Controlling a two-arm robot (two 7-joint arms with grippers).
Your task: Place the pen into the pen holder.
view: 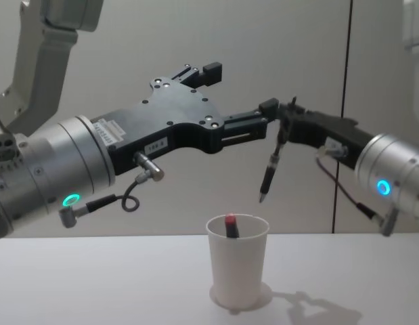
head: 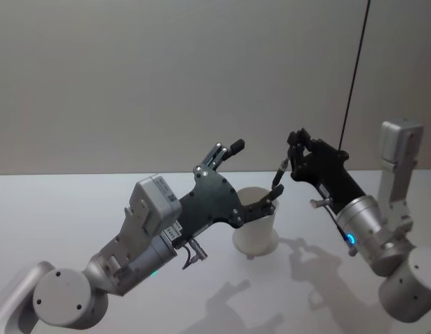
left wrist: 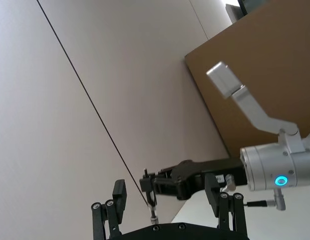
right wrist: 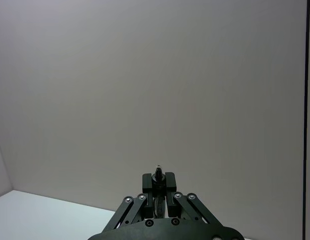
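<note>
A white paper cup, the pen holder (head: 257, 226) (view: 237, 271), stands upright on the table. My right gripper (head: 296, 144) (view: 281, 116) (right wrist: 158, 183) is shut on the top end of a dark pen (head: 278, 175) (view: 269, 170). The pen hangs tip down, slightly tilted, above the holder's right rim and clear of it. My left gripper (head: 253, 170) (view: 237, 89) (left wrist: 165, 194) is open and raised above the holder, just left of the pen, with nothing between its fingers. In the left wrist view, the right gripper (left wrist: 150, 187) and pen (left wrist: 152, 212) sit just beyond the left fingers.
A red-topped object (view: 230, 224) stands inside the holder. The white table (view: 94, 284) (head: 62, 202) lies around the cup, with a plain wall behind. A brown panel (left wrist: 265, 65) and a black wall seam are in the background.
</note>
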